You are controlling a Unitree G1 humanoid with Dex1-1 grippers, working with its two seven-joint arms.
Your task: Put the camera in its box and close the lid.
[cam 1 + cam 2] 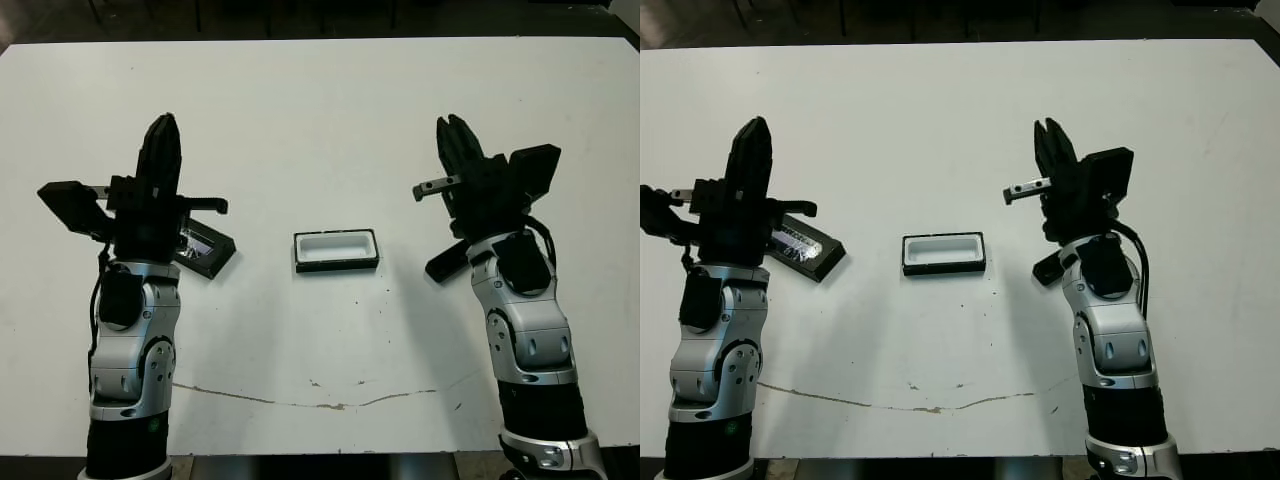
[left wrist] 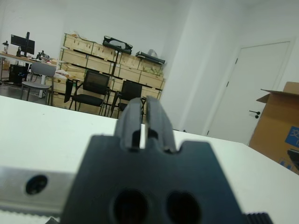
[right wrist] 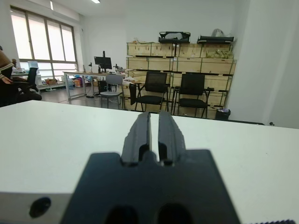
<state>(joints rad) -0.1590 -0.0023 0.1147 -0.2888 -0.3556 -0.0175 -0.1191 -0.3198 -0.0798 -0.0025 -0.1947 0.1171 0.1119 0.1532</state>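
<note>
The box (image 1: pixel 336 250), a small black tray with a white lining, lies open in the middle of the table. The black lid (image 1: pixel 207 249), with a glossy strip on top, lies to the left of the box, partly hidden behind my left wrist. The camera (image 1: pixel 444 263) is a narrow dark bar on the table to the right of the box, half hidden by my right wrist. My left gripper (image 1: pixel 163 128) and my right gripper (image 1: pixel 453 128) are both raised above the table, pointing away from me. Each is shut with nothing between its fingers.
The white table (image 1: pixel 320 110) stretches bare beyond the grippers. A thin crack line (image 1: pixel 300 402) runs along the table near its front edge. Beyond the table the wrist views show crates, office chairs (image 3: pixel 154 88) and a cardboard box (image 2: pixel 280 126).
</note>
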